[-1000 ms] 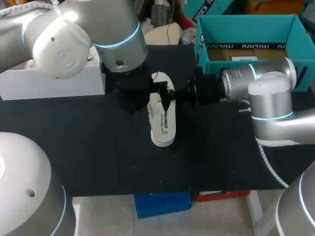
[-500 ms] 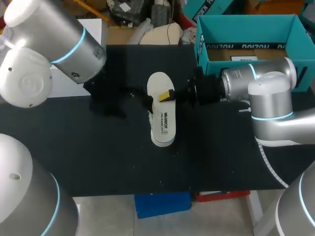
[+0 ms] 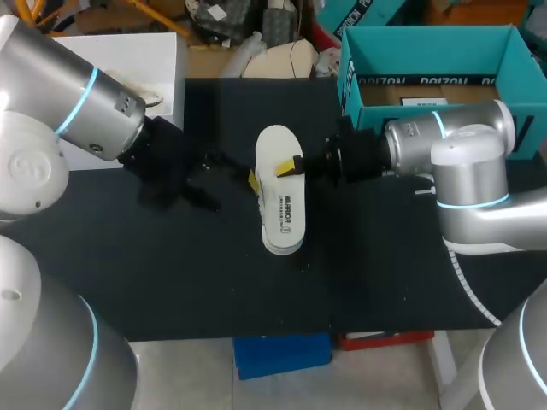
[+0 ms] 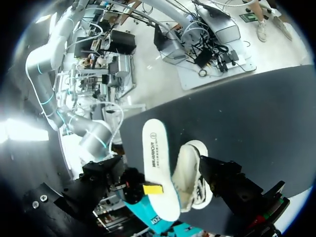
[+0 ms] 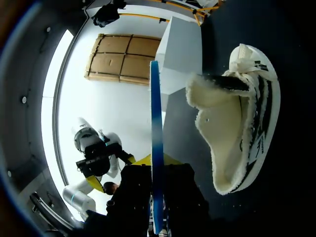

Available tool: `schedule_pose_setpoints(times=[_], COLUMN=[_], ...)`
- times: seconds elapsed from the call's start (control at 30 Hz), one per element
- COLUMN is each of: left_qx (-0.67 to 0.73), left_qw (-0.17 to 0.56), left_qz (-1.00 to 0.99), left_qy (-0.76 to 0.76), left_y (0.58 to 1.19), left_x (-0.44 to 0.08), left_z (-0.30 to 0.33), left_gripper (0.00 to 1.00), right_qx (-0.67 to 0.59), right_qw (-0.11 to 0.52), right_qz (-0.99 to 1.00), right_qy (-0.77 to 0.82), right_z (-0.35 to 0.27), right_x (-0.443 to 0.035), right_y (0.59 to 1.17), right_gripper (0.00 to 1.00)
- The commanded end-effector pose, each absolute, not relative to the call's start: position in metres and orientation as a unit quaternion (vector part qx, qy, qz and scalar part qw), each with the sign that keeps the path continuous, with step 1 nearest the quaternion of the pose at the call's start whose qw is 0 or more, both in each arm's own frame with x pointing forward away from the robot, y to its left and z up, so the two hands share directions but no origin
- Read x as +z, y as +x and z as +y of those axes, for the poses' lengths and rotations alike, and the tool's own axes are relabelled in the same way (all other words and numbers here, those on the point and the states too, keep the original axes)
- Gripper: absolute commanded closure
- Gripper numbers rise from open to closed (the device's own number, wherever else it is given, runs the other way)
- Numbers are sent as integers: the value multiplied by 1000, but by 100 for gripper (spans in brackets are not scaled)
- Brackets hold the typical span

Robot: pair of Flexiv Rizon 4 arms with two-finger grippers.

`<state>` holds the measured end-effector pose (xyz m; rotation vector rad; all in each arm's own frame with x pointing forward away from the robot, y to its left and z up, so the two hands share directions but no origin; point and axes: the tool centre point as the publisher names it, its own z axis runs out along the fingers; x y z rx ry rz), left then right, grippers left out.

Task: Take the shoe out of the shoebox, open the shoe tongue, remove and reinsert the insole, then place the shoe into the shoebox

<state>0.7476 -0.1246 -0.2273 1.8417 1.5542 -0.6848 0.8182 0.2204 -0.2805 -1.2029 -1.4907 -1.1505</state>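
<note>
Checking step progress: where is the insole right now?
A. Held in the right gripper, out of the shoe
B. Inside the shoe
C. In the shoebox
A: the right gripper is shut on the insole, seen edge-on between its fingers in the right wrist view, with the shoe beside it.

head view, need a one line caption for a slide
Right gripper holds the white insole over the shoe on the black table, left gripper alongside, teal shoebox behind.
</note>
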Motion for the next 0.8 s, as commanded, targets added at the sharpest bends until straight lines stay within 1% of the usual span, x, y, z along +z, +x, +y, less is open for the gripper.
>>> schedule_pose_setpoints(times=[0.03, 0.1, 0.17, 0.27, 0.73, 0.8], left_qx=[-303, -303, -336, -346, -357, -372], left_qw=[421, 459, 472, 486, 489, 498], left_qz=[617, 619, 618, 609, 603, 598], left_qy=[593, 561, 531, 523, 520, 506], left_y=[744, 743, 744, 745, 745, 746], left_x=[-237, -241, -244, -247, -248, -253], left_z=[-112, -108, -105, -105, -104, -108], left_gripper=[0, 0, 0, 0, 0, 0], right_qx=[-462, -462, -462, -462, -462, -462], right_qw=[437, 437, 437, 437, 437, 437], right_qz=[-600, -600, -600, -600, -600, -600], right_qy=[-485, -485, -485, -485, -485, -485], right_z=[221, 221, 221, 221, 221, 221], right_x=[-280, -280, -280, -280, -280, -280], right_y=[818, 818, 818, 818, 818, 818], right_gripper=[100, 100, 100, 100, 100, 100])
